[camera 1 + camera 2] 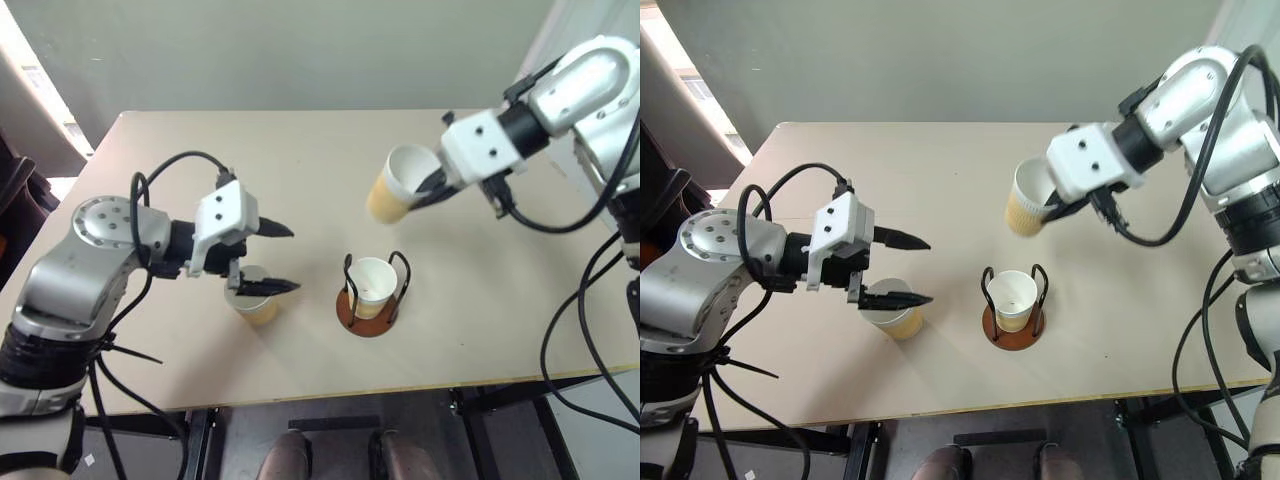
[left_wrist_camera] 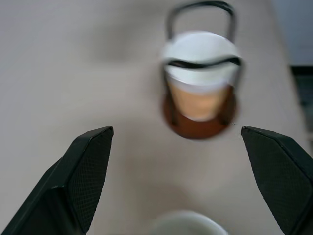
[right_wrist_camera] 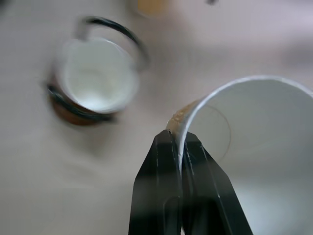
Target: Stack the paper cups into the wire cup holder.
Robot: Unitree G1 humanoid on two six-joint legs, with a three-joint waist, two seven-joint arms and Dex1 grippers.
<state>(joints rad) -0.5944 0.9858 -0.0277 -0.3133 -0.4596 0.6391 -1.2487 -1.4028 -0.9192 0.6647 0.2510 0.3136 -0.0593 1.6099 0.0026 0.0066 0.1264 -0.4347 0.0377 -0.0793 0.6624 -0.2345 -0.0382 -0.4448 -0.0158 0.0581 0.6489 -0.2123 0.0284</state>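
listing, with the wire cup holder (image 1: 369, 306) as landmark, standing near the front middle of the table (image 1: 300, 170):

- held cup (image 1: 398, 184): lifted in the air above and beyond the holder, tilted, mouth still mostly up. right gripper (image 3: 179, 142) pinched tight on its rim wall, one finger inside, one outside.
- seated cup (image 1: 1012, 298): upright inside the holder's wire loops, mouth open.
- loose cup (image 1: 894, 312): upright on the table, well to the left of the holder, just under the left gripper (image 1: 283, 258), whose claw stands wide and holds nothing.

handling, as judged: thin paper, very light, easily crushed or ovalled; a rim pinch holds but lets the cup swing, so it likely needs righting before it drops into the seated cup. the tapered walls should nest readily; the light holder could shift if a loop is knocked.

room: open tabletop all round the holder; the front table edge lies near it, the loose cup about as near to that edge.
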